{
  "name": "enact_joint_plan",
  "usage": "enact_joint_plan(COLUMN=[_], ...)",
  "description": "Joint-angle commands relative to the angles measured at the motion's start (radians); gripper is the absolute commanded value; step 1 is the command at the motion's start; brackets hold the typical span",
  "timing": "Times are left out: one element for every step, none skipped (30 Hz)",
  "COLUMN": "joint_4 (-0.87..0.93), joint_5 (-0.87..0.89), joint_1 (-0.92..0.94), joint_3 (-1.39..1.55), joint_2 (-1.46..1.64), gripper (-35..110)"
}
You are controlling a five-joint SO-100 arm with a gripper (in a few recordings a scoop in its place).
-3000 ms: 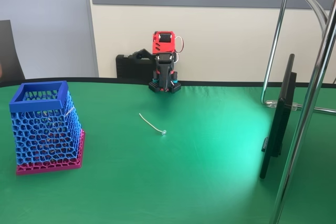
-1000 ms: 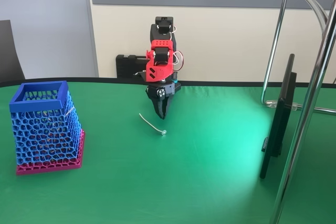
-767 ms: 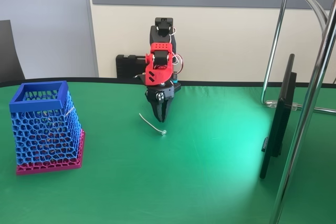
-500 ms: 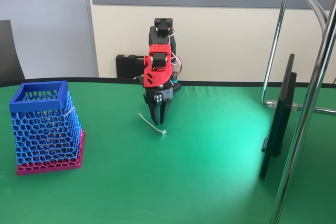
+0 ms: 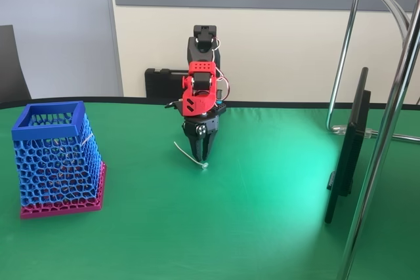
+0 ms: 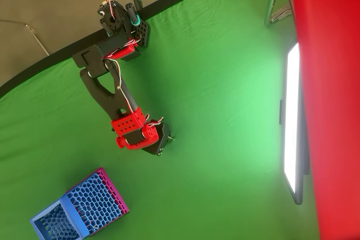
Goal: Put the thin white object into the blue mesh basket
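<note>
At lower left of the fixed view, the blue mesh basket [image 5: 58, 159] stands upright on its magenta base on the green counter [image 5: 262, 214], its square rim open to the top; the overhead view puts it at the lower left corner of the frame [image 6: 79, 209]. Toward the centre, the thin white object [image 5: 190, 155] lies flat on the cloth, running from upper left down to a small bead-like end at lower right, well apart from the basket. Directly over that beaded end the red and black arm [image 5: 199, 90] points its claw [image 5: 200, 155] straight down, the jaws parted only narrowly and the tips just above or at the strand; whether they touch it cannot be told. From overhead the strand stays visible beside the claw. At the right edge a dark flat panel [image 5: 348, 149] stands on edge beside chrome tubing [image 5: 387, 122].

The step in hand appears to be the pickup. A strand this thin gives the jaws little to bite, so the tips likely need to reach the cloth and straddle it squarely before closing, then lift slowly to avoid it slipping out
</note>
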Motion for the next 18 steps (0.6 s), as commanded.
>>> enact_joint_plan(joint_4=[-0.006, -0.006, -0.006, -0.006, -0.006, -0.006, -0.006, -0.006, -0.006, -0.006, -0.006, -0.006, -0.006, -0.006, -0.006, -0.006, -0.006, -0.006], joint_5=[0.009, 0.009, 0.009, 0.009, 0.011, 0.011, 0.012, 0.012, 0.012, 0.012, 0.014, 0.014, 0.015, 0.015, 0.015, 0.015, 0.015, 0.017], joint_1=[-0.008, -0.011, -0.012, -0.012, -0.014, -0.014, -0.014, -0.014, -0.014, -0.012, -0.011, -0.009, -0.008, -0.005, -0.005, -0.003, -0.003, -0.002], joint_3=[-0.041, -0.044, -0.046, -0.049, -0.052, -0.055, -0.058, -0.060, -0.061, -0.064, -0.066, -0.069, -0.069, -0.071, -0.071, -0.071, -0.071, -0.072], joint_2=[0.003, 0.000, -0.003, -0.006, -0.009, -0.014, -0.017, -0.021, -0.025, -0.028, -0.031, -0.034, -0.037, -0.040, -0.040, -0.041, -0.041, -0.041], gripper=[12, 12, 12, 12, 12, 12, 12, 12, 12, 12, 12, 12, 12, 12, 12, 12, 12, 12])
